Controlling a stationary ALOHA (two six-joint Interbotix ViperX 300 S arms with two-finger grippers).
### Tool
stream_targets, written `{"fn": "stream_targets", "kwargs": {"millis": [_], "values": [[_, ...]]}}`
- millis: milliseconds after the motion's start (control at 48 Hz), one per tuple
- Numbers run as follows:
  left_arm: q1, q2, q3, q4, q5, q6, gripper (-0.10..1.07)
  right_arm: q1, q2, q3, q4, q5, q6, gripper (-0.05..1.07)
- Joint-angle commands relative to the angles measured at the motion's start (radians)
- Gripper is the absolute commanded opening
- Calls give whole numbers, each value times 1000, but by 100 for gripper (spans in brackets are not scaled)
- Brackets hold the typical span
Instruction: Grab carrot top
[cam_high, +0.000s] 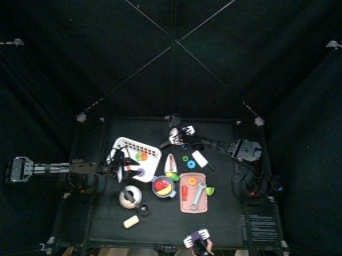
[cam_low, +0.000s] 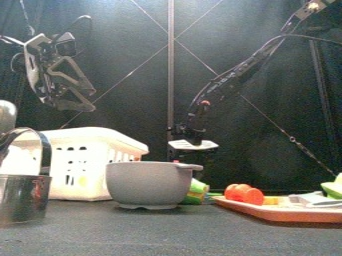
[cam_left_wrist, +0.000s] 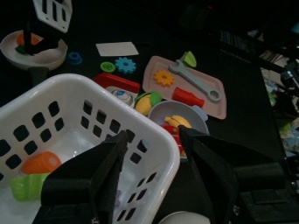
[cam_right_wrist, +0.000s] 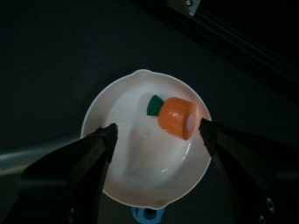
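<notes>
The carrot (cam_right_wrist: 177, 115), a small orange piece with a green bit beside it, lies in a white bowl (cam_right_wrist: 128, 153). My right gripper (cam_right_wrist: 160, 171) hangs open straight above that bowl, one jaw on each side of it and clear of the carrot. In the front view the right gripper (cam_low: 187, 133) sits just over the white bowl (cam_low: 185, 146) at the back of the table. My left gripper (cam_left_wrist: 152, 166) is open and empty above the white rack (cam_left_wrist: 82, 114); it is raised at the left (cam_low: 54, 75). The bowl with the carrot also shows far off in the left wrist view (cam_left_wrist: 33, 48).
A grey bowl (cam_low: 154, 184) stands at the front middle, with a metal cup (cam_low: 20, 198) at the left. A salmon-pink board (cam_left_wrist: 193, 83) with toy food lies at the right, a red piece (cam_low: 242, 192) on it. The rack holds an orange and a green piece.
</notes>
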Motion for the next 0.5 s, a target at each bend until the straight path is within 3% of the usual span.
{"fn": "stream_targets", "kwargs": {"millis": [0, 479], "values": [[3, 0, -14, -2, -3, 2, 87, -11, -17, -25, 0, 0, 2, 103], [3, 0, -14, -2, -3, 2, 87, -23, 23, -46, 3, -5, 2, 103]]}}
